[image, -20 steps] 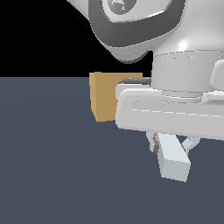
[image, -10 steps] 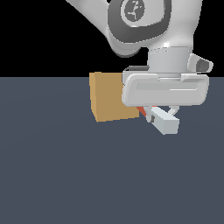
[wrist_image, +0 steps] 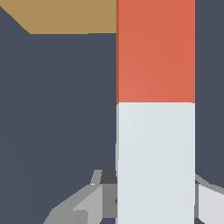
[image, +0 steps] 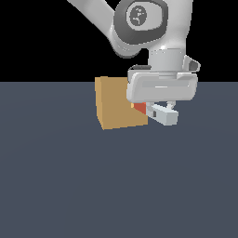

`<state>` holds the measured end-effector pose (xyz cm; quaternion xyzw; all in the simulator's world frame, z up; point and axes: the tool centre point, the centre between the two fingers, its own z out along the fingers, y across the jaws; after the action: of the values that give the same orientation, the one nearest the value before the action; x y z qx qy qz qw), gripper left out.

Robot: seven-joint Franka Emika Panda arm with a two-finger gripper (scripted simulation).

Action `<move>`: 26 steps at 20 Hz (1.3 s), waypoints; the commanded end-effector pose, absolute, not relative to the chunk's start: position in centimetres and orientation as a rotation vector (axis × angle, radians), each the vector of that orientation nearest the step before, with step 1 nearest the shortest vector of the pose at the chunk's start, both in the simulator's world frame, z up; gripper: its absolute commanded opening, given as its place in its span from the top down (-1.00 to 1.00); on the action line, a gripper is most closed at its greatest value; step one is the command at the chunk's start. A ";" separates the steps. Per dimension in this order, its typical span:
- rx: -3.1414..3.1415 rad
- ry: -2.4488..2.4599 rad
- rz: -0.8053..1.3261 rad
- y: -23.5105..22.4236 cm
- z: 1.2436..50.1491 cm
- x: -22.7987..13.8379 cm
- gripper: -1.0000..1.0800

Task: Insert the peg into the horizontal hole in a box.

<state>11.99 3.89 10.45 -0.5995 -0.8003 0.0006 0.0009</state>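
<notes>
1. We hold the peg (image: 158, 112) level above the desk (image: 116, 186), the hand (image: 160, 108) clamped on its pale half, red half leading toward the box (image: 118, 109).
2. The red tip sits at the box's edge on the exterior view's right; whether it has entered the hole we cannot tell, since neither view shows the opening.
3. In the wrist view the peg (wrist_image: 155, 109) runs straight ahead, but the tan face (wrist_image: 65, 15) lies mostly off to one side, so we judge a sideways correction may be needed before pushing.
4. To do this well, we should keep the bar square to the face and advance slowly; any tilt could jam it on the rim.
5. Nothing else stands on the desk near the box.
</notes>
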 end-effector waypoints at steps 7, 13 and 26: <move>-1.865 -2.528 0.001 4.2 10.7 11.9 1.00; -1.863 -2.529 0.002 4.1 10.7 11.9 1.00; -1.864 -2.531 0.000 11.5 10.8 9.4 1.00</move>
<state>9.80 10.15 10.59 -0.5932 -0.8050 0.0013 0.0005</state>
